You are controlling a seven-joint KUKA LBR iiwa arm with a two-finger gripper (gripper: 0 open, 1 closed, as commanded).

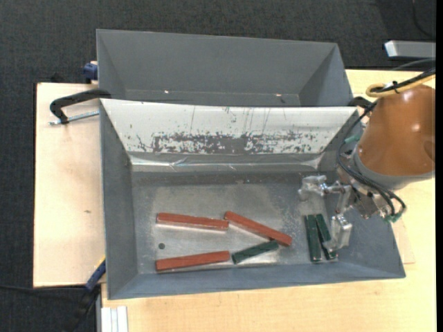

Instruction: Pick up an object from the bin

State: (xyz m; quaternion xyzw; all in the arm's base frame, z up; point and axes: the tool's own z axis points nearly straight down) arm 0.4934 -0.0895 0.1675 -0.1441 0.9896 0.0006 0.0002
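Note:
My gripper (pixel 339 232) hangs low at the bin's right end, under the orange-covered wrist. Its metal tip is right beside a pair of dark green bars (pixel 317 238) that lie side by side, pointing front to back, on the bin floor near the right wall. Whether it touches them I cannot tell. Nothing shows held in it. A third dark green bar (pixel 255 252) lies slanted further left, near the front wall. Just above that one a red-brown bar (pixel 257 229) lies at an angle.
Two more red-brown bars lie on the floor to the left, one (pixel 192 221) in the middle and one (pixel 192 261) along the front wall. The bin's sloping right wall stands close behind the gripper.

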